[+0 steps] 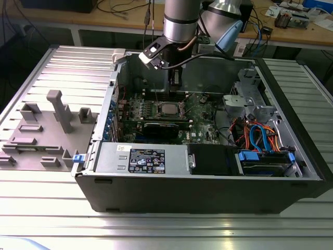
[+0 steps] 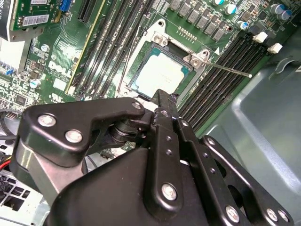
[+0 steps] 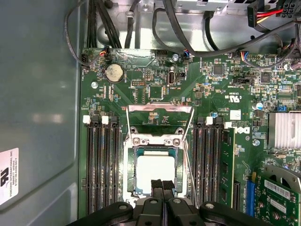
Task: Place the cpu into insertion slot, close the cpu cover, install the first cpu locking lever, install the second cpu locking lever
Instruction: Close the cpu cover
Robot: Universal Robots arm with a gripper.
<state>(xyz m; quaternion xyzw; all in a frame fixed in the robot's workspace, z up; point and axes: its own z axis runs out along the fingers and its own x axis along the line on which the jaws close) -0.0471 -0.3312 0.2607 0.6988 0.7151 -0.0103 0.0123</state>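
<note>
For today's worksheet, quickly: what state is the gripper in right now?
Gripper: shut, fingers together with nothing between them, tips just over the cpu.

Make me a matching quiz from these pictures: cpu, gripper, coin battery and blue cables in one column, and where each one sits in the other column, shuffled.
1 cpu
2 gripper
3 coin battery
4 blue cables

A at the case's end on the exterior view's right
B in the socket
C over the cpu's edge
D on the green board, apart from the socket

Pairs: 1-B, 2-C, 3-D, 4-A
</note>
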